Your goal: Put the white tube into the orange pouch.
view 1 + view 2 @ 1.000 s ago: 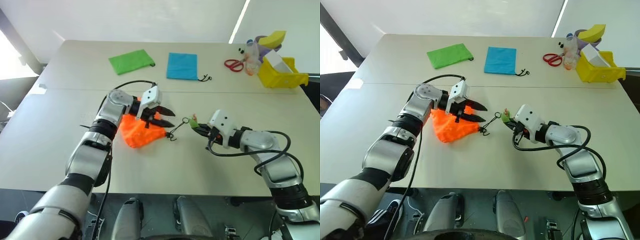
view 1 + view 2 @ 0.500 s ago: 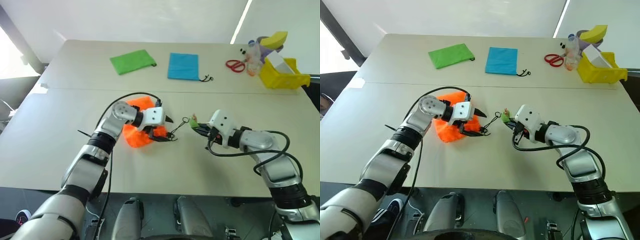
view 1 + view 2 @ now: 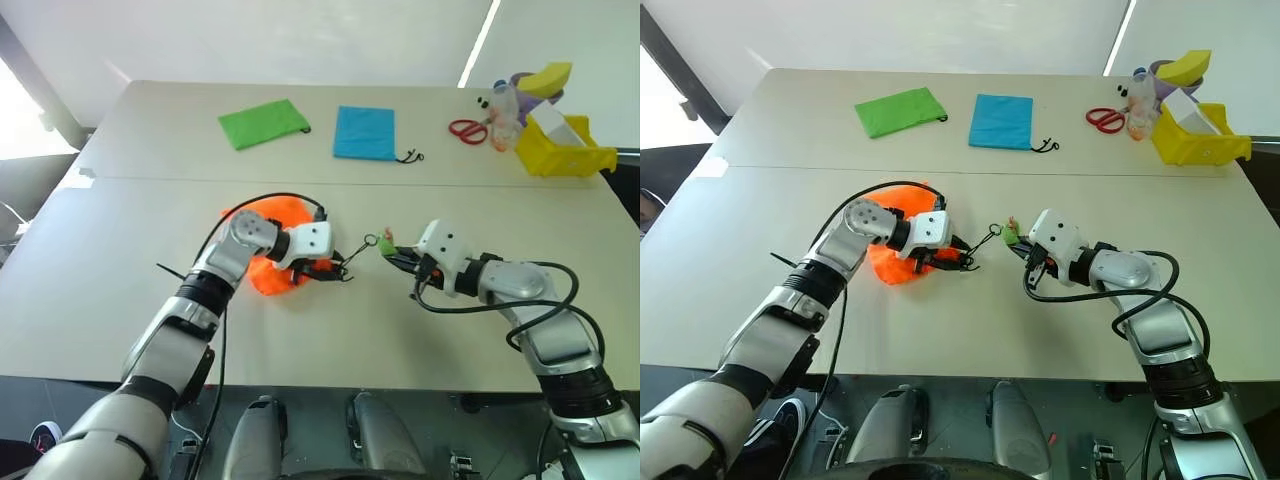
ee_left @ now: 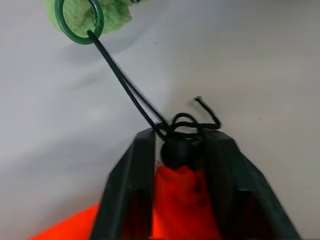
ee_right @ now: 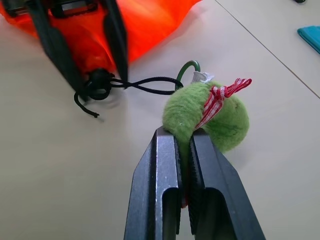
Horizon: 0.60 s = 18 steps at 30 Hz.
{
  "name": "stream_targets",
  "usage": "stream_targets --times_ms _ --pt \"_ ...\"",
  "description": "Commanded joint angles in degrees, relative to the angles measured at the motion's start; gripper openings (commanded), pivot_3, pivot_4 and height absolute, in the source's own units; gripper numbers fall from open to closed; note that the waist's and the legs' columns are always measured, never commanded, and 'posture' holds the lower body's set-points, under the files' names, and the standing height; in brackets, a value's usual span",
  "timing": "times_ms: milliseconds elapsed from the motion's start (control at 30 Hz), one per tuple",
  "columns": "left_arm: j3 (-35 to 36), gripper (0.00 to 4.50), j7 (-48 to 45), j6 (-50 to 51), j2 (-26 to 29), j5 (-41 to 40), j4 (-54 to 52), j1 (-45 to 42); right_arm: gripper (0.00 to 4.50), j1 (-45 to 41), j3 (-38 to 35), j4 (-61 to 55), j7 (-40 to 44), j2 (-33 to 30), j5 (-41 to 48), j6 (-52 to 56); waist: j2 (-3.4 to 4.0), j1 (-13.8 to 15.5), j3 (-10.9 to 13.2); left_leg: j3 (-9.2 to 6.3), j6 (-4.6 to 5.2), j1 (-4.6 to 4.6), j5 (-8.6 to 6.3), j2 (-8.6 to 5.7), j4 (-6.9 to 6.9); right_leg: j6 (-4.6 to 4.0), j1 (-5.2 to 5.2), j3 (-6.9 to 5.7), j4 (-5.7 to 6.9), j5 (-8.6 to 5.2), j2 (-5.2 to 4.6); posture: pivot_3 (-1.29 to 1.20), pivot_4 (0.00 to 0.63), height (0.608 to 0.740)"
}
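Note:
The orange pouch lies bunched on the table in front of me, its mouth gathered at a black cord stopper. My left gripper is closing on that gathered neck, one finger on each side of the stopper. From there the black cord runs to a green ring and a fuzzy green tab. My right gripper is shut on that tab, a short way right of the pouch. The white tube is out of view.
A green pouch and a blue pouch lie flat at the far side of the table. Red scissors, a clear bottle and a yellow bin stand at the far right corner.
My left gripper came down from above the pouch with its fingers wide apart, then began to close on the pouch's neck by the stopper. The pouch stayed much as it was. The right gripper kept still.

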Motion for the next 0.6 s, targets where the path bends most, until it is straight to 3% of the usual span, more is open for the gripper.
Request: stream_targets --times_ms 33,267,400,600 --pt "-0.68 1.67 1.01 0.40 0.15 0.62 -1.14 -0.11 0.00 -0.82 -0.38 -1.21 0.00 0.07 0.17 -0.97 0.00 0.00 0.00 0.00 0.00 0.00 0.00 0.00 0.00 0.00 0.00 0.00 0.00 0.00 0.00 0.00 0.150 0.740" --pt "-1.12 1.67 -0.35 2.02 0.56 0.00 -1.28 0.19 0.00 -0.83 -0.41 -1.12 0.03 0.02 0.15 -0.96 0.00 0.00 0.00 0.00 0.01 0.00 0.01 0.00 0.00 0.00 0.01 0.00 0.00 0.00 0.00 0.00 0.150 0.740" --pt "-0.81 0.37 -0.79 2.86 0.62 -0.71 -1.62 0.22 0.00 -0.79 -0.45 -1.16 0.00 -0.04 0.12 -0.86 0.00 0.00 0.00 0.00 0.01 0.00 0.01 0.00 0.00 0.00 0.01 0.00 0.00 0.00 0.00 0.00 0.150 0.740" --pt "-0.69 0.23 -3.47 2.84 1.56 -2.15 -3.20 0.38 0.00 -0.89 -0.92 -0.46 -0.21 -0.29 -0.13 -1.32 0.00 -0.12 0.00 0.00 0.01 0.00 0.01 0.00 0.00 0.00 0.00 0.00 0.00 0.00 0.01 0.00 0.150 0.740"
